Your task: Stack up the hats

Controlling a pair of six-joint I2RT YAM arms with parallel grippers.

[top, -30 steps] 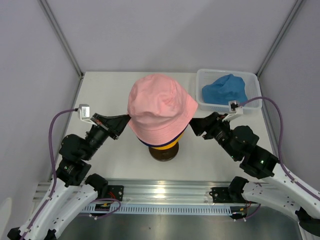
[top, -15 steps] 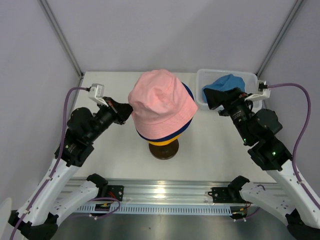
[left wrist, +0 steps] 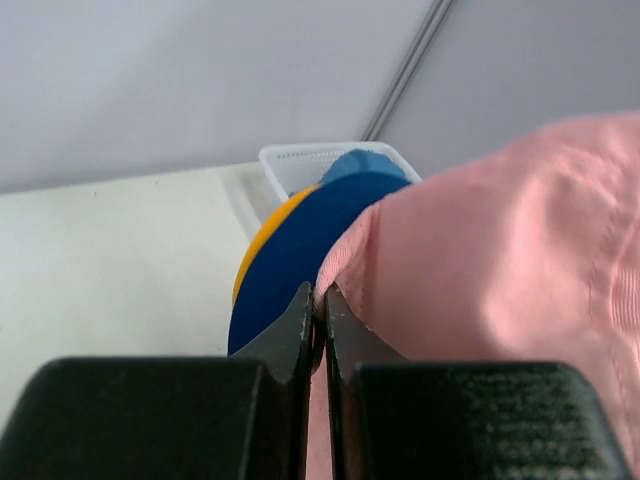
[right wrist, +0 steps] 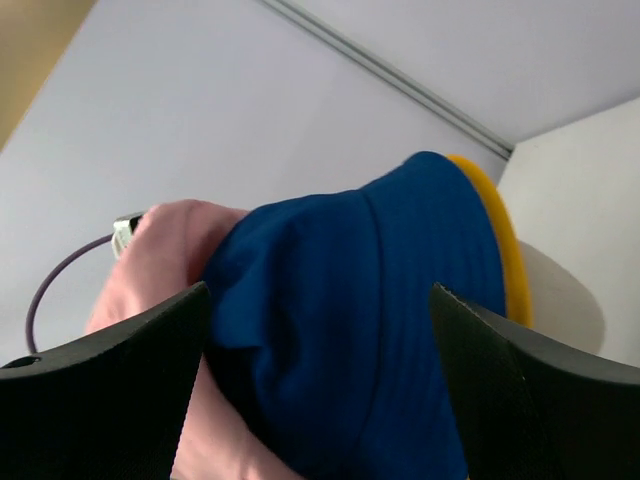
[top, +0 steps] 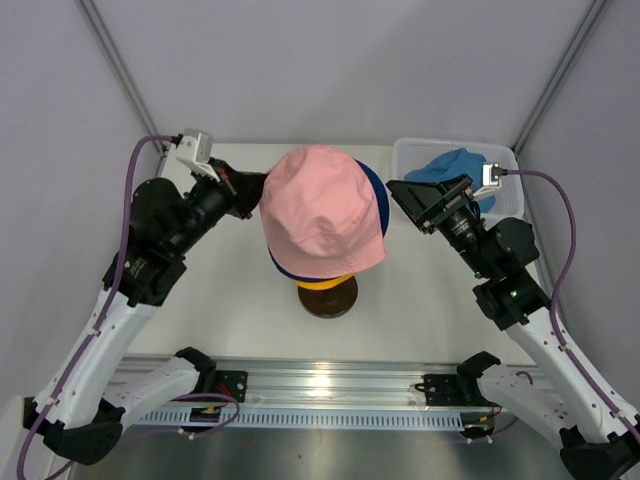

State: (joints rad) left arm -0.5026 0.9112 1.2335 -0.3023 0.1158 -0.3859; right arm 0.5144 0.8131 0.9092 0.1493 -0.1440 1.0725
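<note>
I am seating the pink hat [top: 325, 205] askew over the navy hat [top: 375, 190], left tool [left wrist: 320, 305] clenched on its brim, right tool [top: 425, 197] released; next needs the right brim tugged down.

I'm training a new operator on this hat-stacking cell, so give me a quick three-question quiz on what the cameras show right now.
1. True or false: the left hand is pinched shut on the brim of the pink hat.
2. Fill in: the right hand is ___, holding nothing.
3. Where is the sky blue hat? A) on top of the pink hat B) in the basket C) in the right hand
Key: 1 true; 2 open; 3 B.
</note>
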